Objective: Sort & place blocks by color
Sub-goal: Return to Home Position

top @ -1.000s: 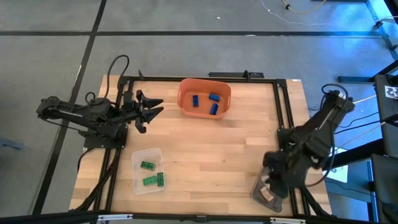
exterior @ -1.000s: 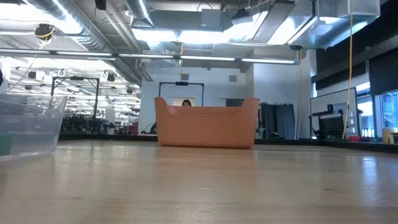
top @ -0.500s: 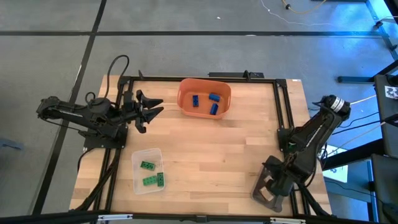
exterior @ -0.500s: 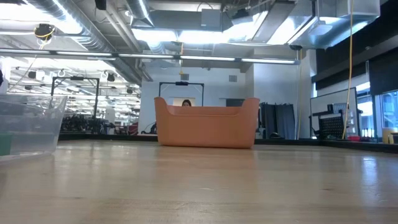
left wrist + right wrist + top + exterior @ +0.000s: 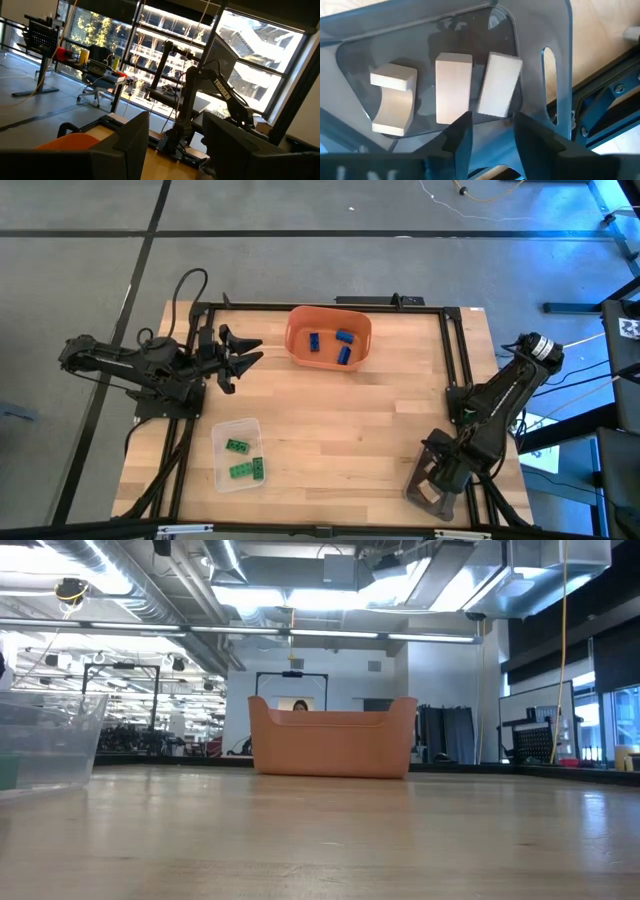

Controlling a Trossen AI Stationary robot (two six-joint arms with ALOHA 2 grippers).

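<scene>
Three blue blocks (image 5: 330, 346) lie inside the orange bin (image 5: 296, 330) at the table's far middle. Green blocks (image 5: 245, 461) lie in the clear tray (image 5: 222, 476) near the left. Three pale tan blocks (image 5: 452, 87) rest flat on the floor of the grey tray (image 5: 540, 30) at the near right corner. My right gripper (image 5: 492, 132) hangs open just above that tray (image 5: 420, 492), its fingers over the tan blocks and touching none. My left gripper (image 5: 243, 352) waits open above the table's left side, pointing toward the orange bin.
A black frame rail (image 5: 455, 350) runs along the table's right edge, close beside the grey tray. Bare wood (image 5: 340, 430) lies between the trays and the bin. In the low view the orange bin (image 5: 332, 737) stands mid-table and the clear tray (image 5: 45, 740) at the left.
My right arm has changed its posture over the grey tray: its elbow swung out toward the table's right edge and the gripper sank toward the tray. In the last half second it has kept still.
</scene>
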